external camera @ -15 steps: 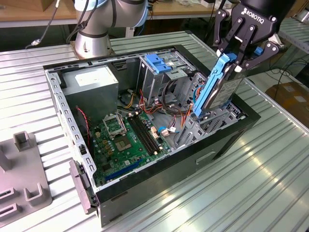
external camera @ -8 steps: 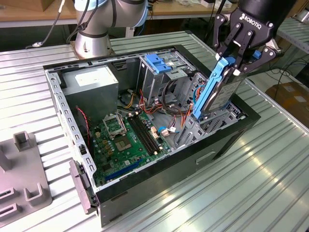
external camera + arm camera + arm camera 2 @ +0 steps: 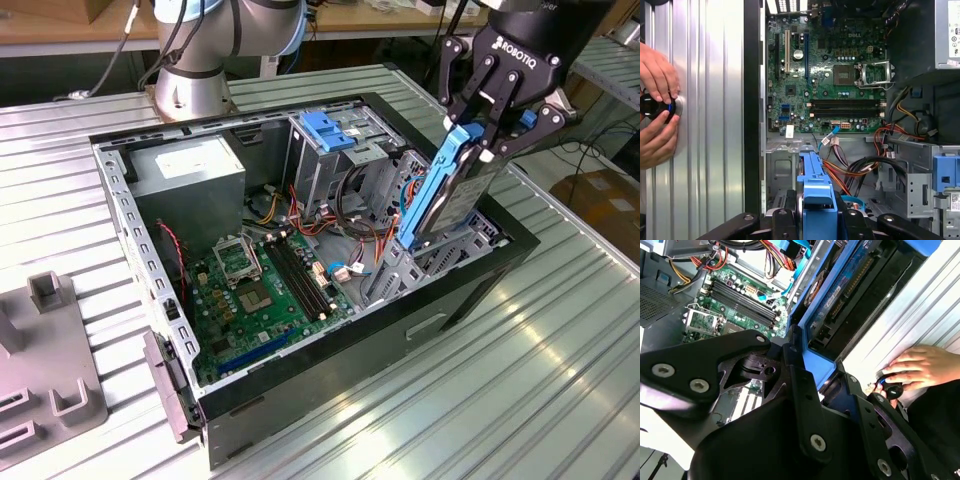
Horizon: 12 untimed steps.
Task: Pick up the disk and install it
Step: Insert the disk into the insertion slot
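The disk (image 3: 455, 195), grey metal with bright-blue side rails, hangs steeply tilted over the drive bay at the exterior view's right end of the open computer case (image 3: 330, 335). Its lower end dips among the metal brackets and cables there. My gripper (image 3: 478, 135) is shut on the disk's upper end, black fingers clamping the blue rails. In the second wrist view the disk (image 3: 840, 295) runs away from my fingers (image 3: 795, 365) toward the case's edge. In the first wrist view its blue rail (image 3: 815, 195) sits between the fingertips, above the bay.
Inside the case lie the green motherboard (image 3: 265, 280), a grey power supply (image 3: 190, 170) and a blue-topped drive cage (image 3: 325, 130), with orange and black cables (image 3: 855, 170) near the bay. A person's hands (image 3: 657, 75) hold a black knob (image 3: 655, 107) on the ribbed table beside the case. A grey fixture (image 3: 50, 390) stands at the exterior view's left.
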Motion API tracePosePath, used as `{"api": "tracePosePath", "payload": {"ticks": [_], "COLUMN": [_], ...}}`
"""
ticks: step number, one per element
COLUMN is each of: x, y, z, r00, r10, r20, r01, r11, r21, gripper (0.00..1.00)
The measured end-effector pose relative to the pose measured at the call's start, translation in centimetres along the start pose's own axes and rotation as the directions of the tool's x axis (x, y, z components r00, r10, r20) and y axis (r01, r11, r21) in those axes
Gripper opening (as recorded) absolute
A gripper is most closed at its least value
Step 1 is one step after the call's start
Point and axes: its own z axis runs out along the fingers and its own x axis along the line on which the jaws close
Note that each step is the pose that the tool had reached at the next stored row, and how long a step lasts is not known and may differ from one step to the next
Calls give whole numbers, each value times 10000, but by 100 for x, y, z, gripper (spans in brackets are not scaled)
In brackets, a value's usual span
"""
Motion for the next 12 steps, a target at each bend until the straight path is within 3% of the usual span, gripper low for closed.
{"api": "tracePosePath", "payload": {"ticks": [12], "x": [-4], "y": [-8], "z": [115], "r00": [10000], "r10": [0], "r20": [0], "r01": [0], "r11": [10000], "r21": [-7], "gripper": [36]}}
